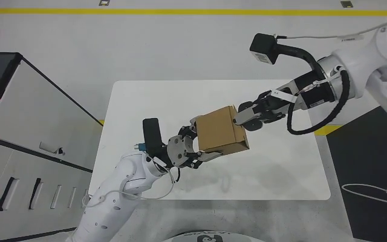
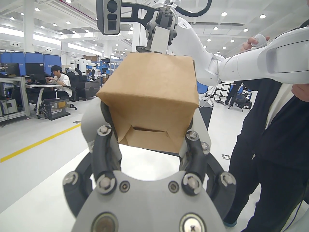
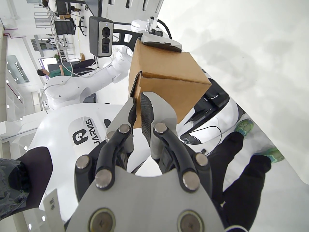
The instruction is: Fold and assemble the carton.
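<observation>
Top view showed the brown cardboard carton lifted above the white surface, left gripper jaws clamping its sides, right gripper jaws pinching a flap edge, so folding probably needed that clamp steady.

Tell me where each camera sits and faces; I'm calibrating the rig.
Top view: overhead on the robot, looking down at the table; left hand and right hand hold the carton.
Left wrist view: on that wrist, facing along the left hand at the carton; right hand beyond.
Right wrist view: on that wrist, facing along the right hand at the carton; left hand beyond.
Shared: the carton, in all three.
</observation>
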`<state>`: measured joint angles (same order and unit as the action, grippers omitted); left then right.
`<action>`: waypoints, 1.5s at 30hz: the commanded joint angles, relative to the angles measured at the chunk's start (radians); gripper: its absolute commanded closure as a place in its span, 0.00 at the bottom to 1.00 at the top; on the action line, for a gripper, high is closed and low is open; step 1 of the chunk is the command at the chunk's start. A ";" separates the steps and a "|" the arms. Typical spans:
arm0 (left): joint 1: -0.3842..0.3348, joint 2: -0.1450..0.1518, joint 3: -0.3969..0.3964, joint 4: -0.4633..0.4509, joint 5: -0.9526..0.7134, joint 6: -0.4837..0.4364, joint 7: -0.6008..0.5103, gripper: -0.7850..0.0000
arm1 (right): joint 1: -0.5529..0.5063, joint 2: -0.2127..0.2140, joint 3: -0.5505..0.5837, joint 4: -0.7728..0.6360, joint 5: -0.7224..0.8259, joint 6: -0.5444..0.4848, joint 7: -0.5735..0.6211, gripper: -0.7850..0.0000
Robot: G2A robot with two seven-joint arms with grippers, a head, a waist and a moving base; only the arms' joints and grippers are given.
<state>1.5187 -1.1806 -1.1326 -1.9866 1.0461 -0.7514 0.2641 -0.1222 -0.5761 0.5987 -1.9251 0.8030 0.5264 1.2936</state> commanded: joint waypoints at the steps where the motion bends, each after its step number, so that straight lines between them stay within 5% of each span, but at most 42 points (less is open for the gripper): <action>1: 0.000 0.000 0.000 0.000 -0.002 -0.002 -0.002 1.00 | 0.000 -0.001 0.001 -0.001 0.001 0.001 -0.001 1.00; 45: 0.007 0.001 0.009 -0.003 -0.048 -0.013 0.037 1.00 | -0.093 -0.021 0.098 -0.008 0.021 -0.018 -0.035 1.00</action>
<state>1.5261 -1.1791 -1.1235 -1.9893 1.0002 -0.7644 0.2997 -0.2128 -0.5972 0.6938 -1.9325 0.8241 0.5089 1.2587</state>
